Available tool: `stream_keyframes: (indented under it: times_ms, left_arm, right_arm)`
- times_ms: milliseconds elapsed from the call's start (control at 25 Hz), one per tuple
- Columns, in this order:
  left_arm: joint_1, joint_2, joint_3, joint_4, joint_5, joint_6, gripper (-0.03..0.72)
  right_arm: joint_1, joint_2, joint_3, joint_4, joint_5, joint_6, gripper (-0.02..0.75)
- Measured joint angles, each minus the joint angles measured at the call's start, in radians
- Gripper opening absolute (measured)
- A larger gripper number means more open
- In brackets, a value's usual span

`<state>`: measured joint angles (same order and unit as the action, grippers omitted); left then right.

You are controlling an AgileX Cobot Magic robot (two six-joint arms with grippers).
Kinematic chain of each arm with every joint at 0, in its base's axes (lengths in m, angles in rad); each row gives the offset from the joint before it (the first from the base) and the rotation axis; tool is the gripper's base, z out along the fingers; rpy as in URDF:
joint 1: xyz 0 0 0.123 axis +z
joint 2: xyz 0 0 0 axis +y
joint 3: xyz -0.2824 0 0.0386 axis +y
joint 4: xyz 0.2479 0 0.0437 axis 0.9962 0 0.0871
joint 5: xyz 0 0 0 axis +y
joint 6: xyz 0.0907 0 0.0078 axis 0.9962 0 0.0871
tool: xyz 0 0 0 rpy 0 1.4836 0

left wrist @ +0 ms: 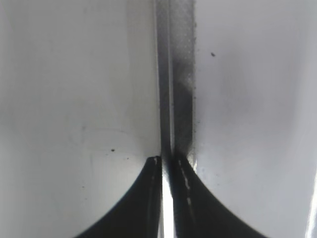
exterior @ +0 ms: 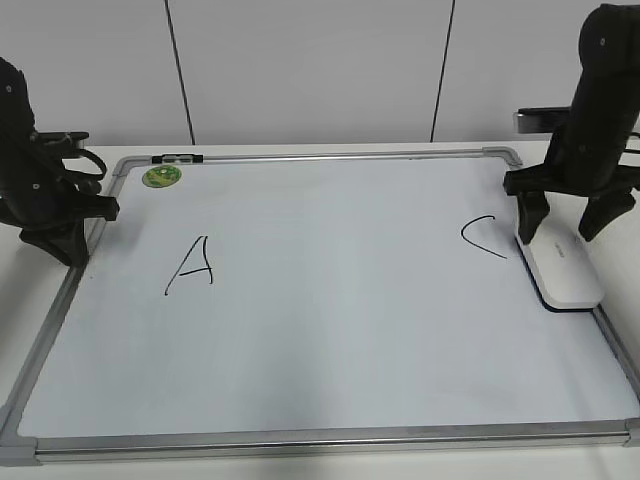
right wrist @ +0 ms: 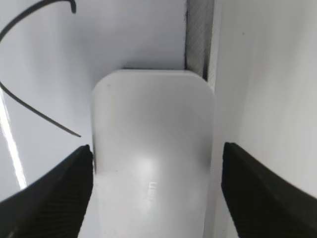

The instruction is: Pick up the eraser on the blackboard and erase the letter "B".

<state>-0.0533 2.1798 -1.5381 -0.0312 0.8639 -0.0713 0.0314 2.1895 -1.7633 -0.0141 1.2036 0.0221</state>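
The eraser (exterior: 560, 262) looks like smooth, glossy white plastic. The blackboard (exterior: 330, 310) has a smooth, faintly shiny white face and a brushed silver metal frame.

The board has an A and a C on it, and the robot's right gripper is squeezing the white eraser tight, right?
Not quite. The right gripper is open, its fingers apart on either side of the eraser, not squeezing it, as the right wrist view shows. The board does show the A and C.

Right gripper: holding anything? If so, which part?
Nothing held. The right gripper is open, its fingers astride the eraser lying at the blackboard's right edge, not closed on it. Left gripper is shut, empty.
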Motion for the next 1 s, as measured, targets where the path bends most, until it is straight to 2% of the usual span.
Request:
stream_keyframes:
  times_ms: [80, 160, 280, 400, 520, 1000]
  left_arm:
    - [0.0, 0.0, 0.0, 0.0, 0.0, 0.0, 0.075]
    - [0.0, -0.004, 0.0, 0.006, 0.002, 0.002, 0.165]
    - [0.0, -0.033, 0.0, 0.018, 0.006, 0.002, 0.404]
    - [0.0, -0.069, 0.0, 0.031, 0.023, 0.002, 0.57]
    - [0.002, -0.096, 0.0, 0.031, 0.048, -0.005, 0.611]
    - [-0.01, -0.211, 0.009, 0.037, 0.121, -0.008, 0.58]
  right_arm:
    - [0.0, 0.0, -0.017, -0.004, 0.002, 0.0, 0.598]
    - [0.0, 0.0, -0.024, -0.008, 0.005, 0.0, 0.598]
    - [0.0, 0.0, -0.024, -0.008, 0.008, 0.0, 0.598]
    - [0.0, 0.0, -0.024, -0.012, 0.008, 0.017, 0.597]
    - [0.0, 0.0, -0.024, -0.025, 0.008, 0.028, 0.595]
    - [0.006, -0.072, -0.024, -0.034, 0.012, 0.055, 0.594]
